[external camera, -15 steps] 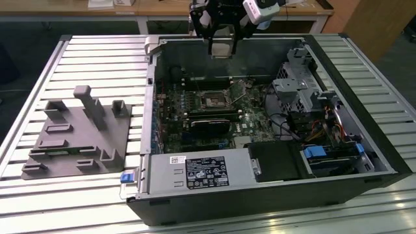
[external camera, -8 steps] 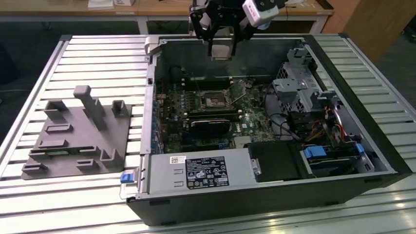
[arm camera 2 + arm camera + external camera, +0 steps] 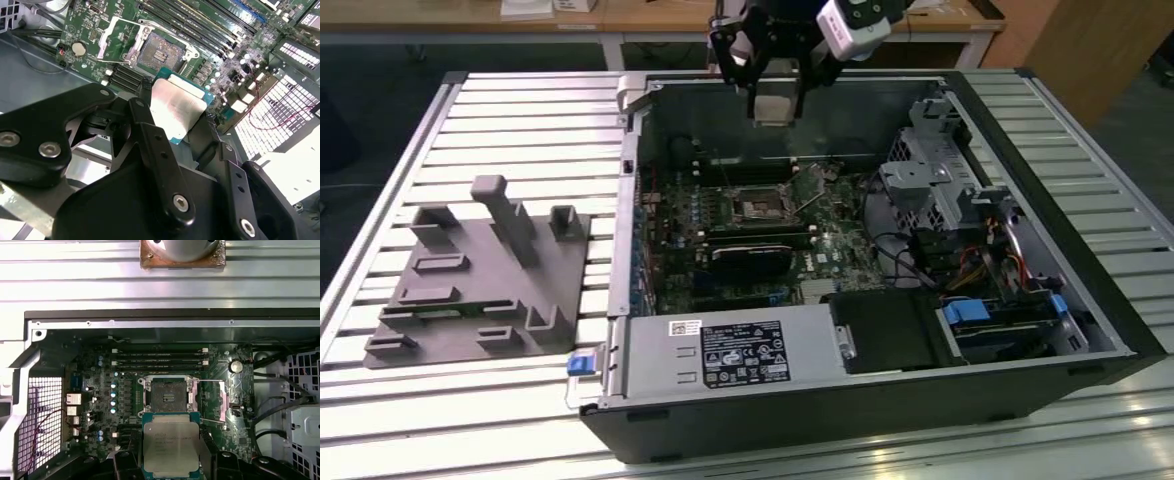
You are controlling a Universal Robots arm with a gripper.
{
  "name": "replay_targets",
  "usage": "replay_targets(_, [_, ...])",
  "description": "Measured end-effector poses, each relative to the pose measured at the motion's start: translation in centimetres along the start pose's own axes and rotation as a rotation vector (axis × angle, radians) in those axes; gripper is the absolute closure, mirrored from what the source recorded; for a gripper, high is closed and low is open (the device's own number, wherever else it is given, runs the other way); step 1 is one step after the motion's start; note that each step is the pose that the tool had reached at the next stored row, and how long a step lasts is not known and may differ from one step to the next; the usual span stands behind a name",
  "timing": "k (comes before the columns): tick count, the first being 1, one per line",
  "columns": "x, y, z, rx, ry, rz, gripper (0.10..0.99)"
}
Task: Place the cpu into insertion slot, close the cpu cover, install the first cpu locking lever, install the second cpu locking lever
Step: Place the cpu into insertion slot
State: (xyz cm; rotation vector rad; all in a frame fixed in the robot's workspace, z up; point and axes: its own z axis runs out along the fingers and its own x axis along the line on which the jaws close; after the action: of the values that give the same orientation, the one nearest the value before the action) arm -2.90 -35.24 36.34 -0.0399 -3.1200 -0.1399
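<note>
Your claw (image 3: 178, 104) was pinching the cpu (image 3: 172, 114) by two opposite edges. The chip's dull metal top faced the cameras in both wrist views, and its green border showed past the black fingers (image 3: 152, 145). I judged the chip light, thin and stiff, with a smooth lid that would slip under a loose hold. Its underside contacts were likely easy to damage, so the bare edges looked like the right place to grip it, as you had done.

The chip hung in the air over the open computer case (image 3: 854, 420), not yet seated. Beyond it on the green board, the insertion slot (image 3: 168, 392) lay bare, its dark centre uncovered inside its silvery frame. The cpu cover (image 3: 114, 34) stood swung open just beside the slot, so nothing blocked the socket. Past the slot ran the long black memory slots (image 3: 160, 357), near the case wall.

Farther off, in the exterior view, the case rested on the slatted metal desk (image 3: 520, 110). A grey moulded fixture (image 3: 480, 280) sat on the desk to the exterior view's left, well apart from the claw.
</note>
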Motion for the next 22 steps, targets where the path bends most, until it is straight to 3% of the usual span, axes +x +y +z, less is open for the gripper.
replay_targets(13, [-0.01, -0.07, 0.75, 0.000, -0.0001, 0.000, 0.549])
replay_targets(22, [-0.04, -0.20, 2.18, 0.001, -0.0001, 0.000, 0.549])
